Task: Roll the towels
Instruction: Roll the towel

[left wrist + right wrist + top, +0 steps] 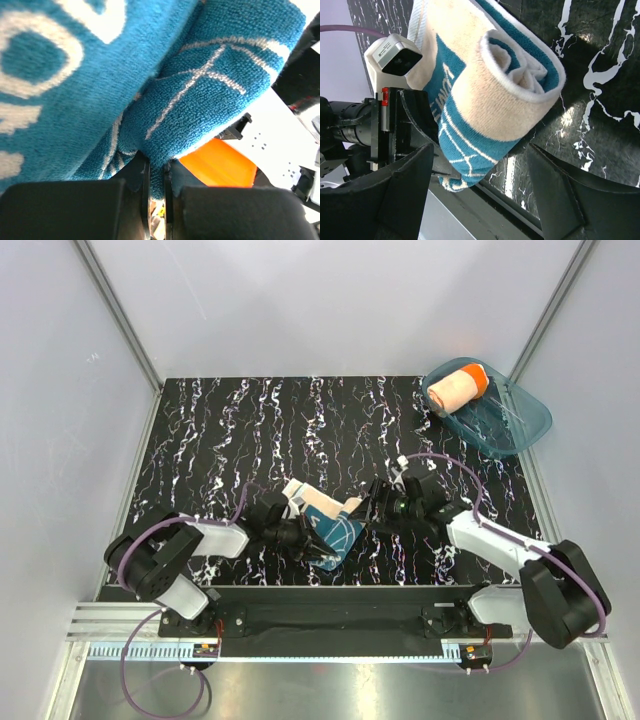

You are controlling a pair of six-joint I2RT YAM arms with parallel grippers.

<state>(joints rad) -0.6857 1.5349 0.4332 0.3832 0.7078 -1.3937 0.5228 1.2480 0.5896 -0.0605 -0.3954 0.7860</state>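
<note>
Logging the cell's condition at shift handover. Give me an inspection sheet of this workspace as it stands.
Surface: black tabletop with white veining.
Job's things: teal towel partly rolled, lying close to the arms; orange towel rolled, inside the tub.
Clutter: translucent tub at the far right edge.
End effectors: left end effector shut on the teal towel's edge; right end effector open, its fingers on either side of the roll's end, not gripping.
Cables: purple cables looped along both arms, off the towels.
Surroundings: white walls and metal rails; nothing else seen.
</note>
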